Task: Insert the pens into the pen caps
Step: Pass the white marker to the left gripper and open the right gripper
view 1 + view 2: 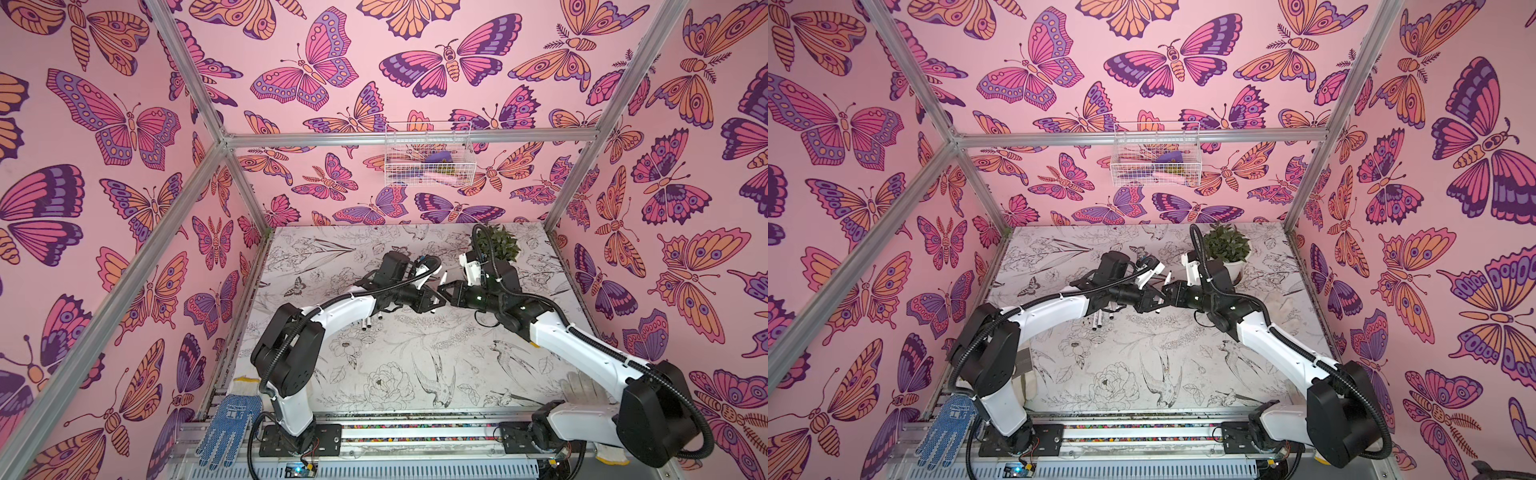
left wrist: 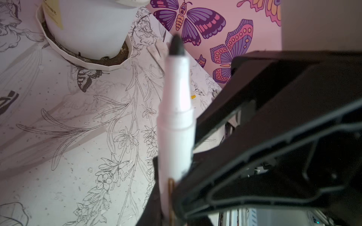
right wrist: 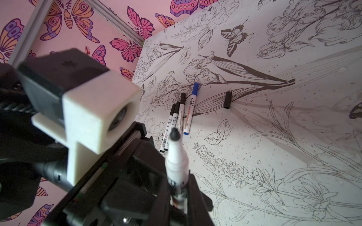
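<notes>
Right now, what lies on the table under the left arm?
Four capped pens side by side, a loose black cap nearby. In both top views the left arm covers all but their ends.

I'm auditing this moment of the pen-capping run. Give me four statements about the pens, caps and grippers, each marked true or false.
1. The left gripper and the right gripper are both shut on the uncapped pen. True.
2. Four capped pens lie close together on the table. True.
3. A loose blue cap lies alone on the table. False: the loose cap is black, and the blue cap sits on one of the pens.
4. The potted plant stands at the table's near edge. False: it stands near the far right corner.
</notes>
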You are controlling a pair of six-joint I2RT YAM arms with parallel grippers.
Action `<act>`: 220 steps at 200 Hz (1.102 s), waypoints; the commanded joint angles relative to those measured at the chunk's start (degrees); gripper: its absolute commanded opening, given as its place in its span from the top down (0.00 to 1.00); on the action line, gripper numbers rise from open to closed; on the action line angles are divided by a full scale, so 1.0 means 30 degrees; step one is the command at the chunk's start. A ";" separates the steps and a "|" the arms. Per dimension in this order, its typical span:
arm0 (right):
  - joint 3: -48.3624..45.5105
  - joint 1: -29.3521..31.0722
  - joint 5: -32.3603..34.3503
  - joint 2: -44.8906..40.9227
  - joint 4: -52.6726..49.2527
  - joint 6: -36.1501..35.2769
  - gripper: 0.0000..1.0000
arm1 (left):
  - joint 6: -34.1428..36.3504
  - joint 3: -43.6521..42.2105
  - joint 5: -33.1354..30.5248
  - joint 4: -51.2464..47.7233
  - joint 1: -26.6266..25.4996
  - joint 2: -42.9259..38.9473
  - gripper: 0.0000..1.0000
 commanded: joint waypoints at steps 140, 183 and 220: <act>1.2499 0.1145 0.3853 1.2681 -1.0173 -0.3164 0.56 | -0.2889 -0.5645 -1.3548 0.0490 0.2605 -0.4602 1.00; 1.7160 0.1858 0.4937 1.6755 -1.2637 -0.4258 0.56 | -0.2956 -0.5834 -1.3227 0.0481 0.2635 -0.4598 1.00; 2.0127 0.2332 0.7258 1.9316 -1.4437 -0.5078 0.57 | -0.2629 -0.5924 -1.2995 0.0460 0.2660 -0.4869 1.00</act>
